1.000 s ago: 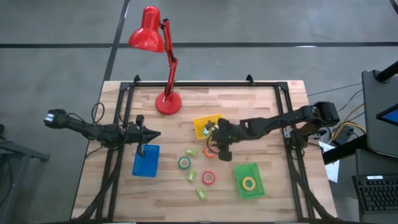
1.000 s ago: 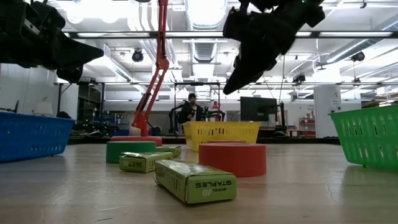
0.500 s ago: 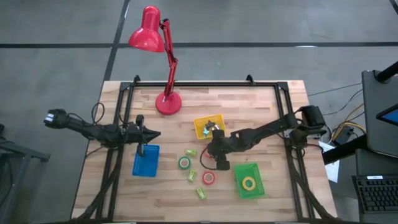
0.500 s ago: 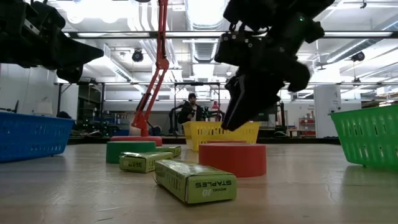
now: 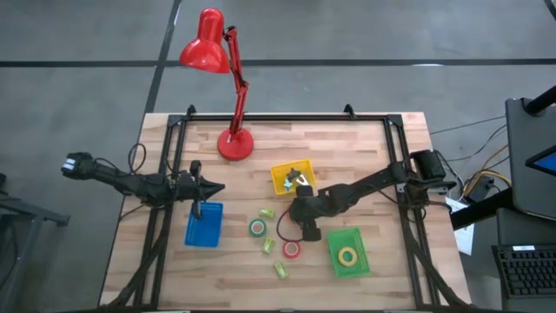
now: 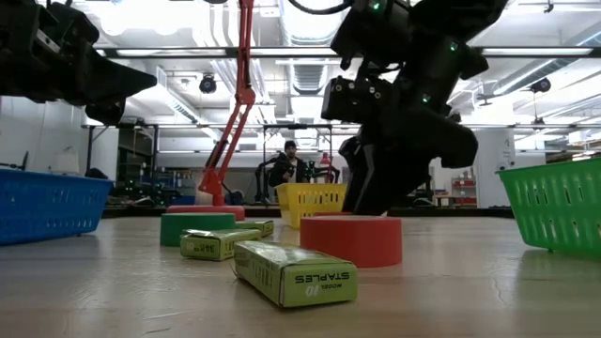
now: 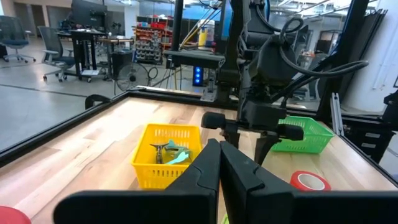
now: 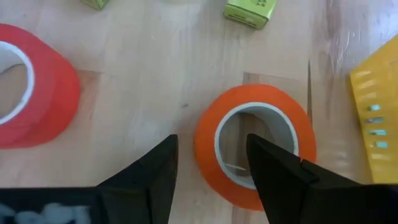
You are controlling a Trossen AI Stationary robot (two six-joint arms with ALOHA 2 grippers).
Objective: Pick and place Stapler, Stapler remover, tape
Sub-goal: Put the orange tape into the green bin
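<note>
The orange tape (image 8: 255,146) lies flat on the table, and my right gripper (image 8: 211,149) hangs open just above it. One finger (image 8: 158,171) stands outside the ring's wall and the other (image 8: 280,177) over its pale core; no touch shows. In the high view this gripper (image 5: 304,228) covers the orange roll. The red tape (image 5: 292,249) and green tape (image 5: 258,228) lie flat nearby. The yellow tape (image 5: 347,256) sits in the green basket (image 5: 334,261). My left gripper (image 5: 208,187) waits shut above the blue basket (image 5: 203,228). The stapler remover (image 7: 168,152) lies in the yellow basket (image 7: 163,171).
Three lime-green staple boxes (image 5: 267,212) (image 5: 268,246) (image 5: 281,269) lie among the rolls. A red desk lamp (image 5: 234,143) stands at the far side. Black frame rails (image 5: 169,200) run along the table's left and right edges. In the low view the red tape (image 6: 350,239) stands in front of the right gripper.
My right gripper has come down from well above the table, moving a little toward the near edge, until its open fingers straddle the orange tape's wall. The left arm and all the rolls have stayed put.
</note>
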